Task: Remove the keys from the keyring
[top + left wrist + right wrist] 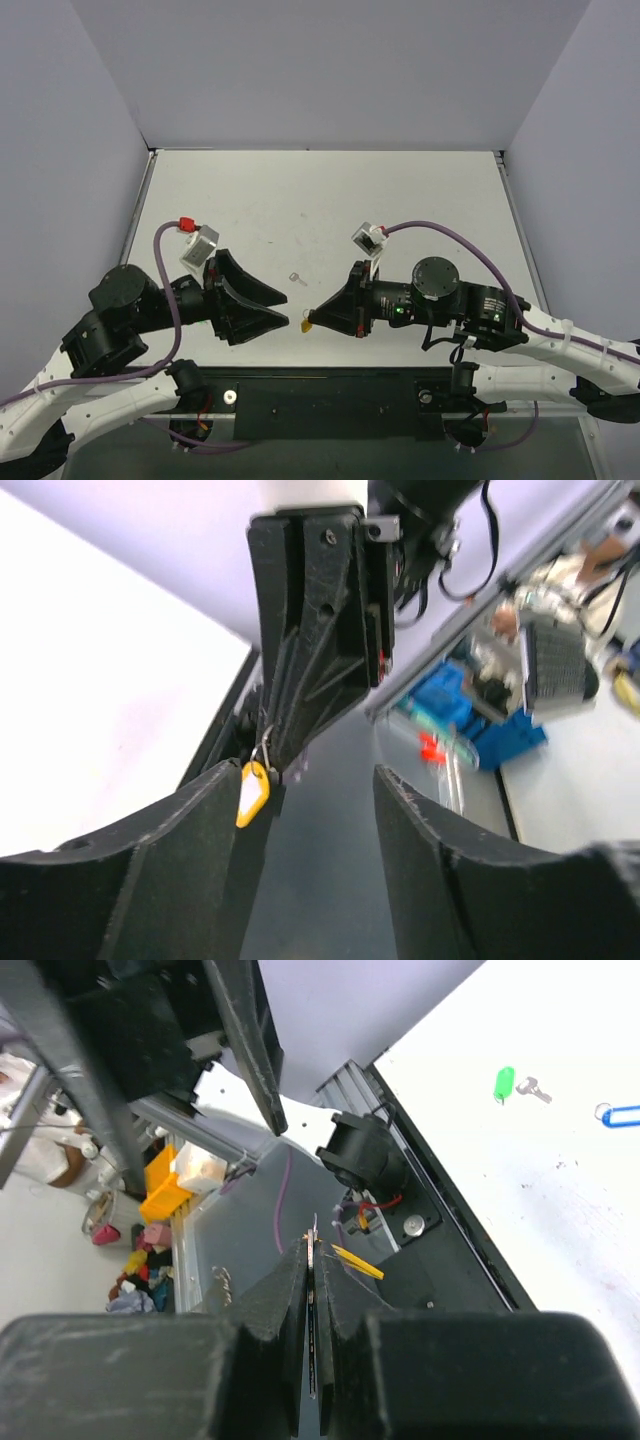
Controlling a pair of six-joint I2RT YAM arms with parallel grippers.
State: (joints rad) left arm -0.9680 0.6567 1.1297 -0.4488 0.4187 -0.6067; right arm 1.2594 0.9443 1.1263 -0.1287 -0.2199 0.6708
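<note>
Right gripper [314, 317]: jaws pressed together, pinching the thin metal ring [265, 750] of the small yellow-orange oval plastic key tag [253, 792]. The tag hangs clear of the white surface [400, 200], just off the right fingertips. In the left wrist view its long axis runs roughly up-down, ring end at the top inside the pinch.

Left gripper [282, 308]: jaws spread wide, holding nothing. It faces the right gripper tip-to-tip across a small gap. The tag sits straight ahead of the open jaws, offset toward one finger rather than centred, close but not touching as far as I can tell.

The right wrist view shows only a thin metal edge between the closed fingers. Can't tell whether that's ring alone or something else is threaded on it.

Further out, a tiny silver-grey metal key [295, 277] lies flat on the surface, apart from the ring, just beyond the gap between the two grippers. The left jaws are slightly nearer to it.

My read: that key looks already off the ring. If anything is left on it, the left arm is the one placed to pull, with the right arm as the anchor.

Farthest out, in the right wrist view only: a green plastic tag [504, 1083] beside a silver key [533, 1088], and a blue plastic tag [622, 1115]. Neither belongs to this job.
</note>
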